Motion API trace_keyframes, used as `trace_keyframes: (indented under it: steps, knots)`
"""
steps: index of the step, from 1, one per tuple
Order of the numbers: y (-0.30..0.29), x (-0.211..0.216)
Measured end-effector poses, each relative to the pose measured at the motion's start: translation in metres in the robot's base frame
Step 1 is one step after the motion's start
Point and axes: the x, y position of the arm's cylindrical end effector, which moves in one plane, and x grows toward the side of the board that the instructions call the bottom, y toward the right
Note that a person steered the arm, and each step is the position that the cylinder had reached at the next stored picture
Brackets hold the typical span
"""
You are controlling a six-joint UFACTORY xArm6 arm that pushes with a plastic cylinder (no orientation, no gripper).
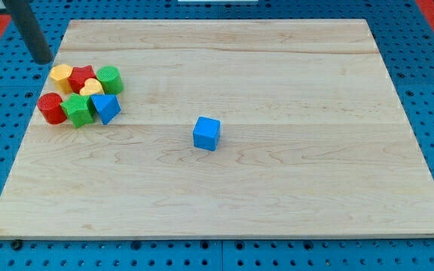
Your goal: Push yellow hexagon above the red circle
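Big pale wooden desk (pixel 277 83) fills the view, plank grain running left to right with a seam near the view's top, sitting on a blue pegboard (pixel 428 90) dotted with holes, and a strip of red shows at the view's top corners. Up at the view's top left comes the dark grey rod, smooth and matte, slanting down, and my tip (pixel 44 60) sits just off the board's left corner, a little above and left of the cluster. No gripper on this arm, so nothing is open or closed and nothing is held.

Now the blocks, all ridged plastic. Out alone near the middle sits the blue cube (pixel 206 133), well apart from everything. The rest huddle at the view's left: the green block (pixel 77 111), chunky with a shape I cannot make out, touches the red circle (pixel 50 108) on its left and the blue triangle (pixel 106 107) on its right. Above them, the red star (pixel 82 77) sits between the green cylinder (pixel 110 79) on the right and the yellow hexagon (pixel 61 77) on the left. That hexagon lies just above the red circle, closest to my tip. Tucked in the centre, the small yellow block (pixel 91 89), shape unclear
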Motion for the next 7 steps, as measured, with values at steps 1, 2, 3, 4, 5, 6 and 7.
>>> trace_keyframes:
  steps: [1,2,3,4,5,6,7]
  knots:
    - [0.028,0.000]
    - [0.034,0.004]
    - [0.028,0.016]
    - [0.028,0.030]
    - [0.028,0.048]
    - [0.025,0.060]
    - [0.008,0.057]
